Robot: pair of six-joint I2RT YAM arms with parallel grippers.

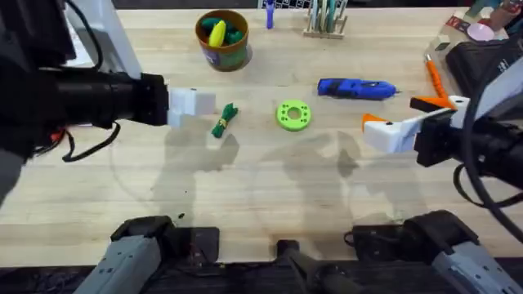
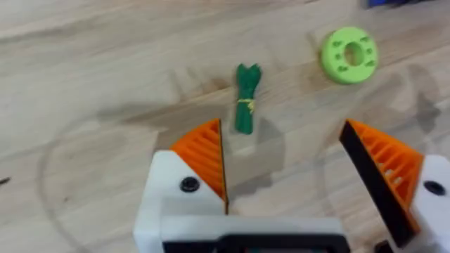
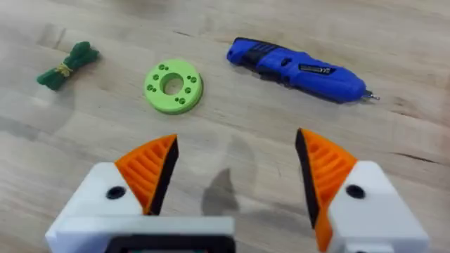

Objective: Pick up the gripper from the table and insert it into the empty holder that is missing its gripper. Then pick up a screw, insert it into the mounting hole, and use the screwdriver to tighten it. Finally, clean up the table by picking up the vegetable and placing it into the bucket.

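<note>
Pale wood bench carries the vegetable [image 2: 246, 105] near its middle, lying just ahead of my open left jaws [image 2: 309, 176], long axis pointing away; right jaws [image 3: 235, 176] open, farther.

Dark-green vegetable [image 2: 247, 98], yellow tie; blue screwdriver [image 3: 299, 69]; lime-green disc [image 3: 173, 85]; orange ribbed pads [image 3: 149, 169].

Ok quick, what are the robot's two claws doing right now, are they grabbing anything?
Left gripper: open, holding nothing, hanging above the vegetable.
Right gripper: open, holding nothing, above bare table near the screwdriver.
</note>
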